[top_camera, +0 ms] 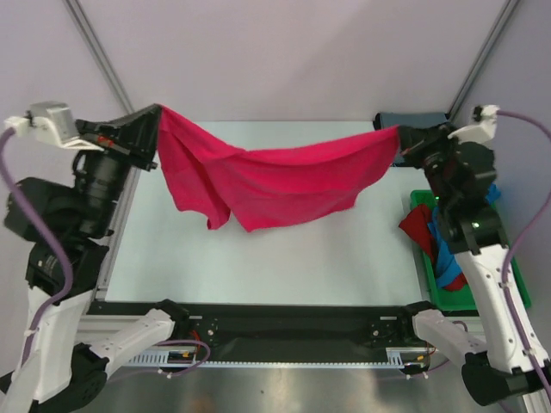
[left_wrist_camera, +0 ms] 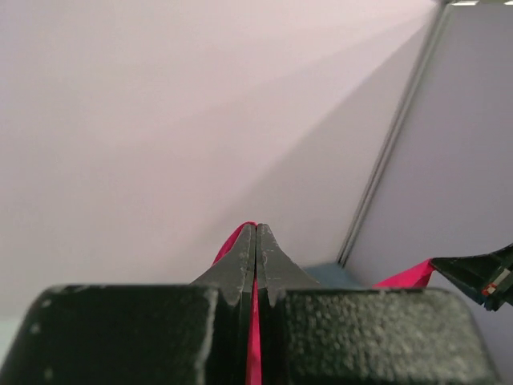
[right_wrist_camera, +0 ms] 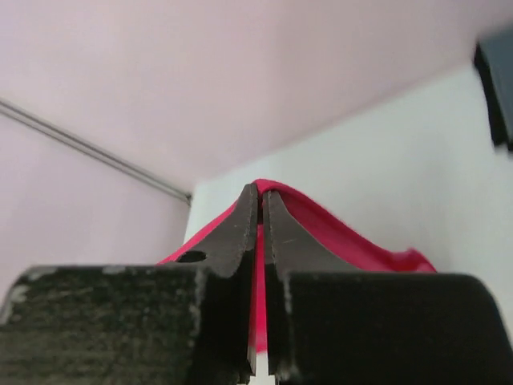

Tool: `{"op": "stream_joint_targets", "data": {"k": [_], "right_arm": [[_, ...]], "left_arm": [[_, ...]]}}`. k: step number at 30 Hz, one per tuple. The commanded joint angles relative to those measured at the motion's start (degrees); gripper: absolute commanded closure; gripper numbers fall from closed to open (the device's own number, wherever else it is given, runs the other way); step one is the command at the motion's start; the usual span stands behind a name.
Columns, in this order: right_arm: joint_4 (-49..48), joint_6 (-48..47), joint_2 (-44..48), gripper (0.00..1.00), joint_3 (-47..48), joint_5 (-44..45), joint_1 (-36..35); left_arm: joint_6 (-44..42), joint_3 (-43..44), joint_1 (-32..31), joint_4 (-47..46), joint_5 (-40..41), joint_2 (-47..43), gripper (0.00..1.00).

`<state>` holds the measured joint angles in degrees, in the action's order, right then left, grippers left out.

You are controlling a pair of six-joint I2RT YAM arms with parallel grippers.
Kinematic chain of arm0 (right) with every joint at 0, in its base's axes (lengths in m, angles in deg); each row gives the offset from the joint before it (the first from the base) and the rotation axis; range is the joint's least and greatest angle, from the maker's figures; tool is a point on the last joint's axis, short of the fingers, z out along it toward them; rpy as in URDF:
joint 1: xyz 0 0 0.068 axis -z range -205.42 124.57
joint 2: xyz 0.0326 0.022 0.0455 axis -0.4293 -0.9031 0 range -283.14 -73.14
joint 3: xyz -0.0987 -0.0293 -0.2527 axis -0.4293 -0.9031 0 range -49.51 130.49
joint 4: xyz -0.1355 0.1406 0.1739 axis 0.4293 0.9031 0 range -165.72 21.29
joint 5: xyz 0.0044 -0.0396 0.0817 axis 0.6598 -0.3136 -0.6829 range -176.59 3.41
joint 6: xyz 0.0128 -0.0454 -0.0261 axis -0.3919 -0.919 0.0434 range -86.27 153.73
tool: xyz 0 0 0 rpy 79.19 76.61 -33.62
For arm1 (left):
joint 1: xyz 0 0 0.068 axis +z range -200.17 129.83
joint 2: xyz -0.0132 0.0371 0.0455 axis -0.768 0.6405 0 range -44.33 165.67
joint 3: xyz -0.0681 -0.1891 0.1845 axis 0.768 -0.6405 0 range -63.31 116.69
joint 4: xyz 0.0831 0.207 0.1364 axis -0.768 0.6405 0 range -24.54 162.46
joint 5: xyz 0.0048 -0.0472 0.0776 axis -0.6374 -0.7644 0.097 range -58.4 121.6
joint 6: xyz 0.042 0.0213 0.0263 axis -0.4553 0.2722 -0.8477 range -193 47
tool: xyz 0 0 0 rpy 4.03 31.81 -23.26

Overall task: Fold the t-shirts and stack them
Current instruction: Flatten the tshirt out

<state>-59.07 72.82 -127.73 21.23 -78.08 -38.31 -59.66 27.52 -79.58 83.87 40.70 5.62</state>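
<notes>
Left fingers (top_camera: pixel 148 118), right fingers (top_camera: pixel 406 138) each pinch pink-red t-shirt (top_camera: pixel 267 176) edge; cloth sags between them.

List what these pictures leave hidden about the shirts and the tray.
1. Top view: the shirts in the green tray show only as a red scrap and a blue scrap. The right arm covers the rest, so their number is unclear.
2. Top view: the pink shirt hangs bunched, and its own folds hide collar and sleeves.
3. Wrist views: the left gripper and right gripper block all but a sliver of pink cloth.
</notes>
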Motion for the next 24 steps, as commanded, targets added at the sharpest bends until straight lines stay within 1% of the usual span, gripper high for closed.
{"op": "stream_joint_targets", "data": {"k": [1, 2, 4, 5, 7, 9, 13, 15, 17, 18, 19, 20, 21, 22, 23, 24], "right_arm": [[-1.3, -8.7, 4.6, 1.00, 9.2, -1.4, 0.3], [-1.8, -8.7, 4.7, 1.00, 9.2, -2.0, 0.3], [-2.5, -10.6, 7.6, 1.00, 11.3, -4.5, 0.3], [-2.4, -11.1, 8.6, 1.00, 11.9, -5.4, 0.2], [-2.1, -11.8, 11.9, 1.00, 13.2, -7.4, 0.3], [-1.9, -12.2, 14.4, 1.00, 13.7, -8.9, 0.3], [-1.4, -11.6, 20.8, 1.00, 14.2, -11.1, 0.3], [-0.5, -11.0, 21.8, 1.00, 14.0, -10.7, 0.3], [-0.6, -10.0, 22.4, 1.00, 11.7, -10.5, 0.3], [-1.0, -9.7, 22.3, 1.00, 10.3, -10.2, 0.3], [-2.0, -9.4, 22.0, 1.00, 8.9, -9.3, 0.3], [-2.2, -9.0, 20.7, 1.00, 7.5, -8.6, 0.3], [-2.8, -8.6, 20.1, 1.00, 3.8, -8.6, 0.3], [-4.6, -8.4, 19.1, 1.00, 2.0, -5.7, 0.3], [-5.4, -8.2, 17.9, 1.00, -0.1, -4.7, 0.4], [-7.1, -8.4, 15.8, 1.00, -5.0, -3.7, 0.3]], "left_arm": [[-8.1, 9.9, -0.2, -7.5, -10.1, 0.7, 1.00], [-8.7, 11.5, -0.2, -7.7, -12.2, 0.8, 1.00], [-9.3, 14.6, -0.2, -7.6, -16.0, 0.8, 1.00], [-9.4, 17.3, -0.2, -7.5, -16.8, 0.5, 1.00], [-9.7, 19.5, -0.2, -7.3, -18.4, -0.7, 1.00], [-9.7, 21.8, -0.2, -7.3, -18.8, -2.7, 1.00], [-9.7, 22.8, -0.2, -7.4, -18.0, -5.6, 1.00], [-10.1, 21.9, -0.2, -7.3, -16.7, -5.7, 1.00], [-10.8, 18.9, -0.1, -7.3, -14.6, -4.9, 1.00], [-11.1, 17.4, -0.2, -7.1, -11.5, -4.3, 1.00], [-11.7, 15.8, -0.2, -7.2, -9.9, -3.6, 0.99], [-12.0, 12.2, -0.2, -7.2, -9.2, -2.2, 1.00], [-12.4, 10.1, -0.2, -7.9, -3.6, -1.2, 1.00], [-12.2, 6.3, -0.2, -8.2, -1.7, -0.2, 1.00], [-12.7, 4.5, -0.2, -8.7, -0.2, 2.3, 1.00], [-13.2, 2.4, -0.2, -10.6, 1.1, 3.7, 1.00]]}}
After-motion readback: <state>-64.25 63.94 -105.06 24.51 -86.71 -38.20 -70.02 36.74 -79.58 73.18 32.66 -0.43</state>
